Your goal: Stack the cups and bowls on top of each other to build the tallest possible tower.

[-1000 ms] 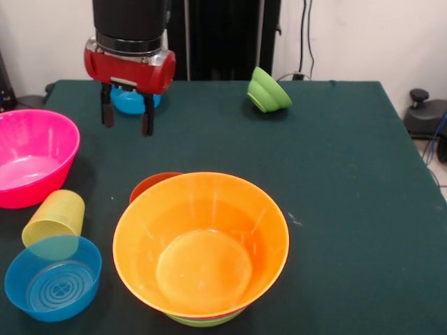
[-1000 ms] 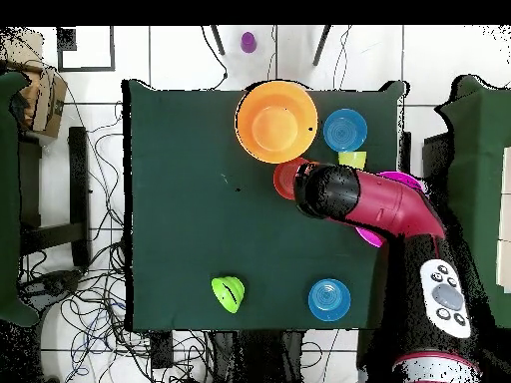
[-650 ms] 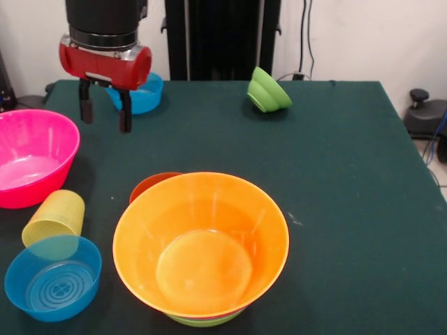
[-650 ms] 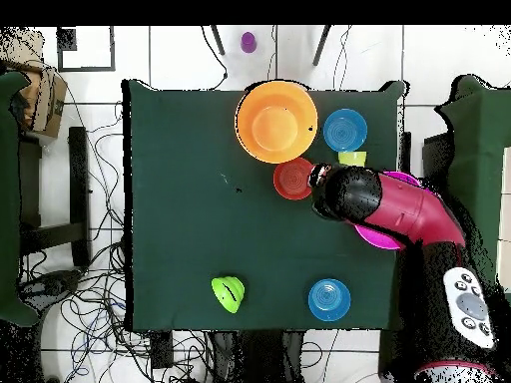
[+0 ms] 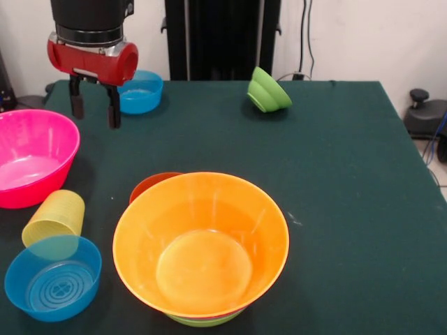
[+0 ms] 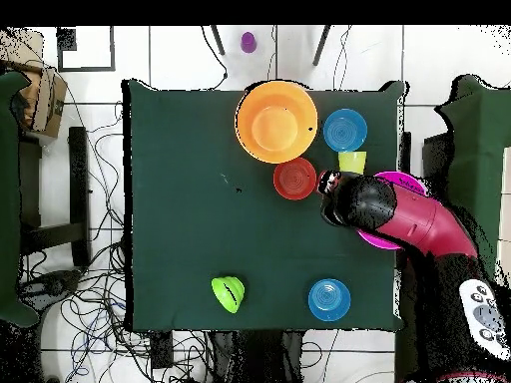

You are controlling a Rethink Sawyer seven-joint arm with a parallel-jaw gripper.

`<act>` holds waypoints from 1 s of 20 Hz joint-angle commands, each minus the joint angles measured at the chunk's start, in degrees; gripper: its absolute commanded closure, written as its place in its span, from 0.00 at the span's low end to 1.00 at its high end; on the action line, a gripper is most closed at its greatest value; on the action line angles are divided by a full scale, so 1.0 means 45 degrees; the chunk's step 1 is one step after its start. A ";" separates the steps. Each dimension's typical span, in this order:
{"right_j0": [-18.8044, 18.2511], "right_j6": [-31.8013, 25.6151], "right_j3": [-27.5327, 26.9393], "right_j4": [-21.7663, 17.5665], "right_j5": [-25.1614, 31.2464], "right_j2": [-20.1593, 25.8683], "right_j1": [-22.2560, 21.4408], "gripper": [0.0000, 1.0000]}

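My gripper hangs open and empty above the table's far left part, between the big pink bowl and a small blue bowl. In the overhead view the arm's wrist hides the fingers and part of the pink bowl. The tower is a wide orange bowl nested on a lime-green bowl. A red-orange bowl sits right behind it. The yellow ribbed cup lies on its side against a second small blue bowl. Another lime-green bowl rests tilted at the far side.
The table is covered in dark green cloth. A small purple object lies on the floor beyond the table's edge. Cables run over the floor around the table.
The gripper has travelled left in the front view, from in front of the far blue bowl to beside the pink bowl. It stayed open. No bowl or cup moved.
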 commanded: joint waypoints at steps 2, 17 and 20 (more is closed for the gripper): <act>-0.0805 -0.0709 0.1586 -0.0608 -0.1036 0.1879 0.0302 0.00; -0.2513 -0.1749 0.1550 -0.1857 -0.0926 0.3026 0.0545 0.00; -0.2583 -0.1557 0.1498 -0.2180 -0.1120 0.3101 0.0665 0.00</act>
